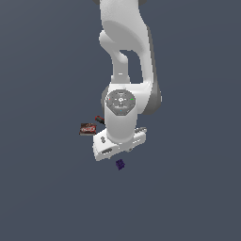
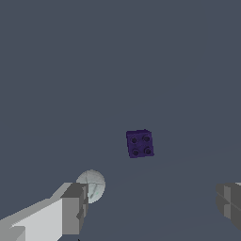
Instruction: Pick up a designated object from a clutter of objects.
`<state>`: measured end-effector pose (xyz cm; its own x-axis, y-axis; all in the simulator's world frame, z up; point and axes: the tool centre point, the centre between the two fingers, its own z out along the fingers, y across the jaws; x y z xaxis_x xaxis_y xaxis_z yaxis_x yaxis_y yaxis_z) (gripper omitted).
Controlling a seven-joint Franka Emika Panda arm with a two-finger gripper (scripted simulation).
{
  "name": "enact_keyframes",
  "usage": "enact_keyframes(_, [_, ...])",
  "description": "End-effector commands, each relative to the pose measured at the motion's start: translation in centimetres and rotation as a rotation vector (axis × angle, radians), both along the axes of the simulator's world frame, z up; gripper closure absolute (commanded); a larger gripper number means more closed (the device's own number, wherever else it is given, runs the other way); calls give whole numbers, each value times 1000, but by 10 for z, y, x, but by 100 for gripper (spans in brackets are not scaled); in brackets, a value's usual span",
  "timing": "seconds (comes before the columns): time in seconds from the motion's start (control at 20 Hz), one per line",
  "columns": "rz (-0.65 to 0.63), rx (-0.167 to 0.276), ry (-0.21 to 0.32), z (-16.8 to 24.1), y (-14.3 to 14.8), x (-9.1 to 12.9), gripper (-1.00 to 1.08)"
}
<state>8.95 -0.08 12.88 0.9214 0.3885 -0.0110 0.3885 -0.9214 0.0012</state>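
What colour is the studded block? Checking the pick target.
Dark purple block, four round studs; wrist view is clearest.

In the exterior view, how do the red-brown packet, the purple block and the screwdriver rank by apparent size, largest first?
1. Red-brown packet.
2. Purple block.
Screwdriver: unrankable, since the arm hides most of it.

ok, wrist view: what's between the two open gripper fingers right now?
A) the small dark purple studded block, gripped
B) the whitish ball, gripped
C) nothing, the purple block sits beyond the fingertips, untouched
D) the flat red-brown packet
C: the gripper is open with bare floor between its fingers, the small dark purple studded block lies apart from them, and the whitish ball sits beside one finger.
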Motion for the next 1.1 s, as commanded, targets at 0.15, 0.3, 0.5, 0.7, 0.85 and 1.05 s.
enact_keyframes(0.15, [72,3,-6,-35,-1,10,-92])
enact_keyframes(0.3, [95,5,-8,-47,-1,13,-92])
enact_keyframes(0.5, [112,6,-9,-56,-1,15,-92])
enact_keyframes(0.7, [111,6,-8,-56,-1,14,-92])
enact_keyframes(0.85, [111,6,-8,-61,-1,14,-92])
enact_keyframes(1.05, [112,6,-8,-78,-1,14,-92])
